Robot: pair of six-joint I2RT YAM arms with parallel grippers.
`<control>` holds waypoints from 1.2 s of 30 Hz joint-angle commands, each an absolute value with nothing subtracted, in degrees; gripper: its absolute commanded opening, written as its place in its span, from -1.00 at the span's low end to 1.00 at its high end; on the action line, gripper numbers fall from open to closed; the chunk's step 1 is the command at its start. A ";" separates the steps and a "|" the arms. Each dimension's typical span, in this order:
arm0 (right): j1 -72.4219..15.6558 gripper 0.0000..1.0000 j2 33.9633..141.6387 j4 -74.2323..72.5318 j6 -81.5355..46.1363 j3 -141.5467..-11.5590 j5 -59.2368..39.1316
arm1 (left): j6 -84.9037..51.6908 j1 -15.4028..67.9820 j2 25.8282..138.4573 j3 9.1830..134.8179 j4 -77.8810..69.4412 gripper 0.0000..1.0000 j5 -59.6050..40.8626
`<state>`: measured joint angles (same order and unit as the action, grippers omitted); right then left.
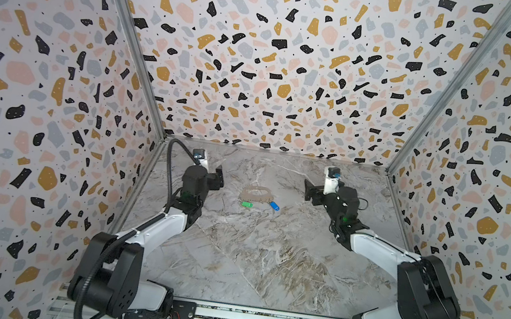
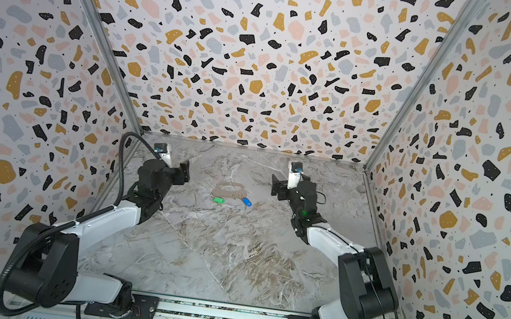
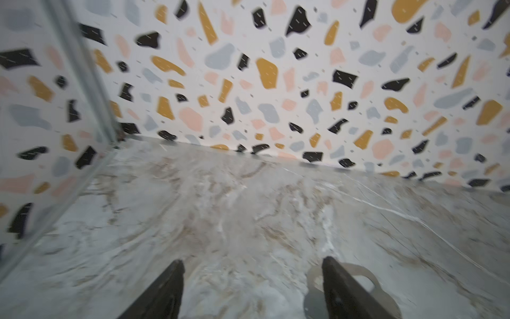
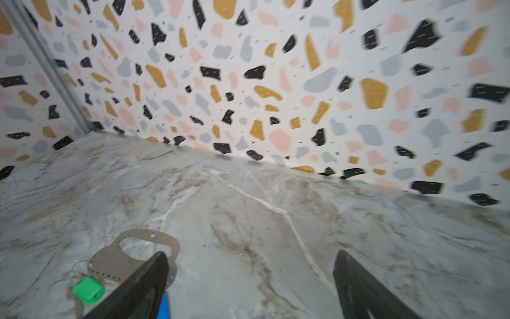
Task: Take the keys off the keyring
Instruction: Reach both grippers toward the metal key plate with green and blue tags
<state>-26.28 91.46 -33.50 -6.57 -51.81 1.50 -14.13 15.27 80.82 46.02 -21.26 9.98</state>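
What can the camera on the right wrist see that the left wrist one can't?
Only the right wrist view: the green key, a sliver of the blue key and the right pincer, open. Only the left wrist view: the left pincer, open. Both: the keyring, partly behind a pincer finger, the marble table and the speckled wall.
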 commanded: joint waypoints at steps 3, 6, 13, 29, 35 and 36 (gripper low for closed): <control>-32.66 0.75 101.26 -18.85 -10.62 -64.33 -3.43 | -17.75 19.82 87.63 53.18 -5.57 0.19 5.49; -34.00 0.58 104.09 -18.11 -11.85 -66.01 -5.56 | -21.82 20.11 88.96 52.77 -5.17 0.10 6.08; -35.07 0.24 105.66 -16.84 -13.14 -65.13 -7.67 | -28.37 20.04 96.15 53.56 -8.41 -0.12 3.60; -35.17 -0.19 103.11 -13.41 -13.27 -62.30 -6.34 | -32.60 19.86 108.89 61.76 -9.29 -0.41 0.04; -35.17 -0.23 103.69 -12.33 -12.84 -62.79 -6.15 | -32.90 19.82 108.92 61.53 -8.28 -0.43 0.52; -35.17 -0.24 103.94 -12.06 -12.75 -63.09 -6.15 | -32.92 19.82 108.75 61.18 -8.11 -0.43 0.60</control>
